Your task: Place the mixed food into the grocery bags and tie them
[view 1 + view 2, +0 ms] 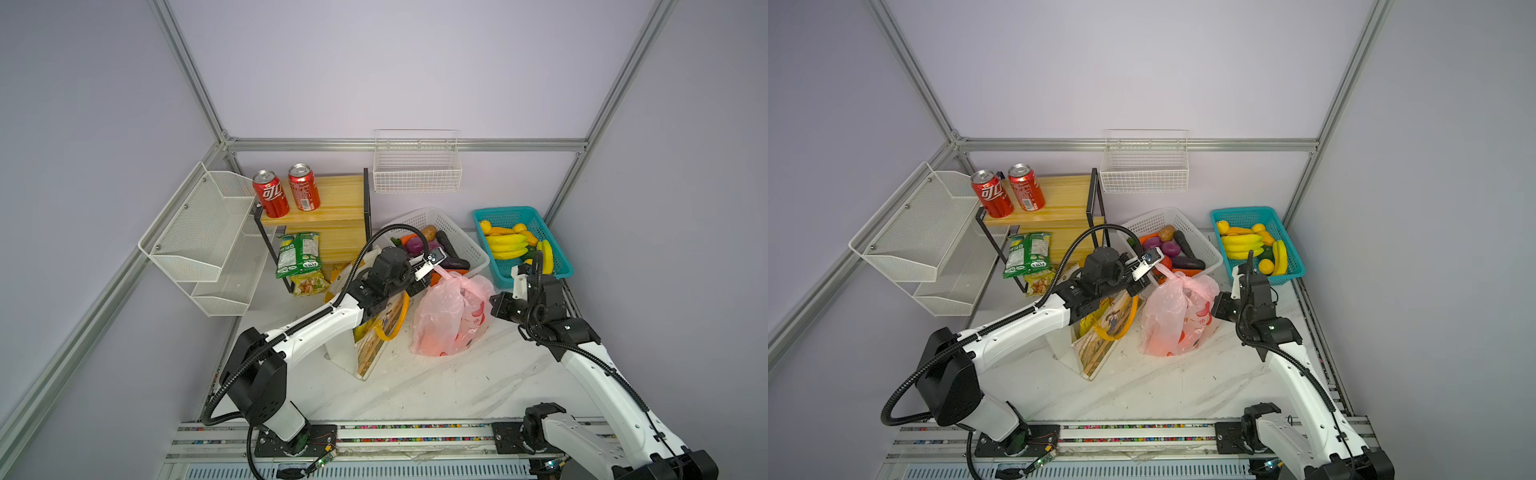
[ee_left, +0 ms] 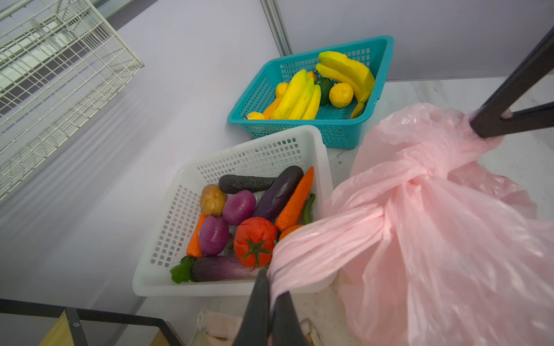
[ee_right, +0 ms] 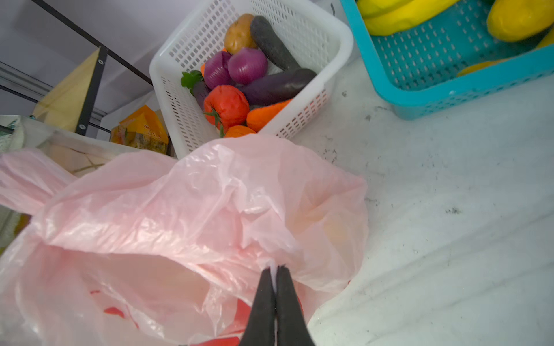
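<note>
1. Standing nearest on the white bench point(image 1: 436, 386) is the cream canvas tote point(image 1: 374, 345), upright, with a yellow-orange handle looped over its printed side. The left arm passes above it.
2. Just beside the tote sits the pink plastic bag point(image 1: 444, 320), bulging. Its contents are too blurred through the film to name.
3. The right pincer point(image 3: 274, 268) is clenched on a fold of the film at the bag's right side.
4. The left pincer point(image 2: 271, 281) is clenched on a twisted handle strand at the bag's far top. In the left wrist view the two strands cross in a knot between the pincers.
5. Just behind the bag, the white basket point(image 1: 461, 232) holds vegetables. The teal basket point(image 1: 505, 210) beside it holds bananas and yellow fruit.
6. Farther left, a green crisp packet point(image 1: 297, 253) sits under the top board of the wooden shelf point(image 1: 336, 195). That board carries two red cola cans point(image 1: 270, 199).
7. A wire basket point(image 1: 415, 174) hangs on the back wall.
</note>
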